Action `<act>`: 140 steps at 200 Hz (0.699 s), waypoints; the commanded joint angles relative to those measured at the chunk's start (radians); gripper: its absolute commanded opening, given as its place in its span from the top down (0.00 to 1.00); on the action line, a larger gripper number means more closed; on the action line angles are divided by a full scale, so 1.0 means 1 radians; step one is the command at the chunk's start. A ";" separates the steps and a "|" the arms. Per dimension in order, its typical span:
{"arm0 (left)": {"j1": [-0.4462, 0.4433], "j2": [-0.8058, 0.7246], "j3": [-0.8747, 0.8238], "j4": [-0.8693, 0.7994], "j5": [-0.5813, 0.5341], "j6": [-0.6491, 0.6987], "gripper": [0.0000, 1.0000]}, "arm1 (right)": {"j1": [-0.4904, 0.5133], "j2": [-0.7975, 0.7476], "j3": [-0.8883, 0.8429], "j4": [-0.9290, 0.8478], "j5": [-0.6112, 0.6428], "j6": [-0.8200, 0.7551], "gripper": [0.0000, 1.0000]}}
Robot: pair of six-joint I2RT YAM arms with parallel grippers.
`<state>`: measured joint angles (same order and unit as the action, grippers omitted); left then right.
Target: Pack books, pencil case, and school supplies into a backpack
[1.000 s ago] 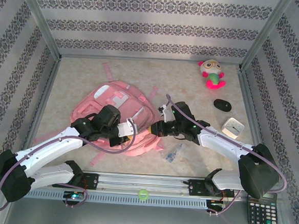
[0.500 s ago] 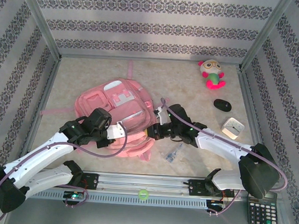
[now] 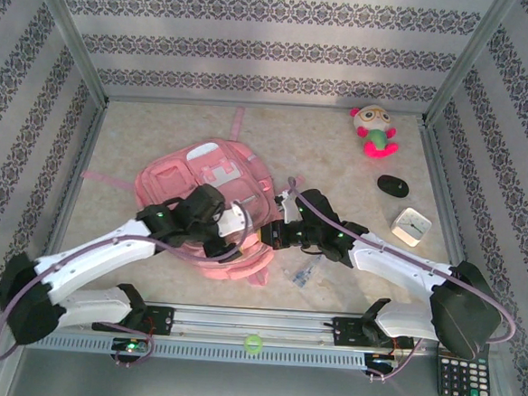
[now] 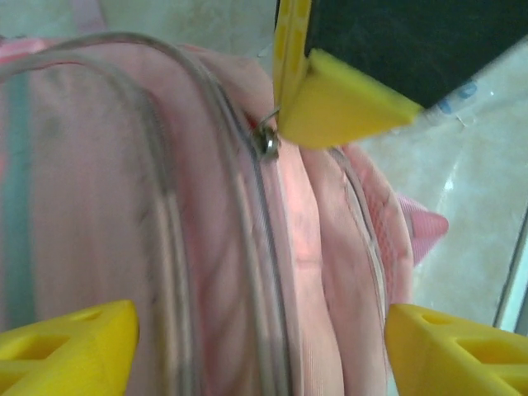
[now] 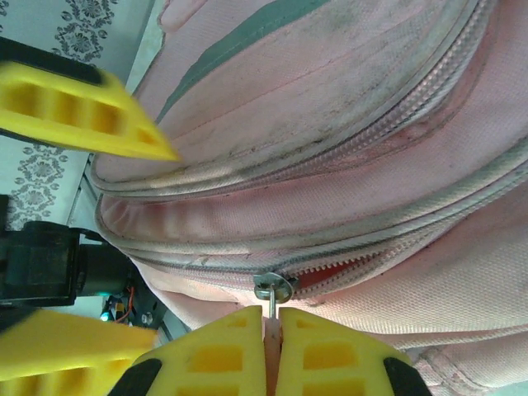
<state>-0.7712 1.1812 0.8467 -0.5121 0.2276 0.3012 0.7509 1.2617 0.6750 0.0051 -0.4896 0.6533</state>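
Observation:
The pink backpack (image 3: 202,180) lies left of centre, front pockets up. My left gripper (image 3: 225,242) is at its near right edge, open, its yellow fingers (image 4: 70,342) straddling the pink fabric (image 4: 247,272) without squeezing it. My right gripper (image 3: 272,236) faces it from the right, shut on the metal zipper pull (image 5: 275,289) of a seam that gapes slightly, red showing inside. A clear packet with bluish contents, one of the school supplies (image 3: 304,273), lies on the table just in front of the right arm. Books and pencil case are out of view.
A pink-and-green plush toy (image 3: 374,130) sits at the back right, with a small black oval object (image 3: 393,185) and a white square piece (image 3: 412,226) nearer. A black calculator (image 3: 463,375) lies by the right base. A green ball (image 3: 253,344) rests on the front rail.
My left gripper has opened and let go of the backpack, then shifted right along its near edge. The backpack has swung back and right. The right gripper stayed shut on the zipper pull.

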 commanded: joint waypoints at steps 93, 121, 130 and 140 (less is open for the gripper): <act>-0.017 -0.213 -0.092 -0.295 0.012 0.361 0.95 | -0.316 -0.025 -0.063 0.068 -0.131 -0.060 1.00; -0.011 -0.242 -0.098 -0.348 -0.110 0.366 0.81 | -0.260 0.011 -0.025 0.073 -0.149 -0.064 1.00; -0.011 -0.241 -0.086 -0.336 -0.111 0.342 0.69 | -0.228 0.009 -0.024 0.074 -0.140 -0.057 1.00; -0.012 -0.234 -0.068 -0.291 -0.087 0.292 0.57 | -0.196 0.003 -0.026 0.076 -0.129 -0.045 1.00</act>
<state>-0.7788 0.9634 0.7692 -0.6510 0.1669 0.6064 0.5282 1.2652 0.6201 0.0532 -0.7399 0.6178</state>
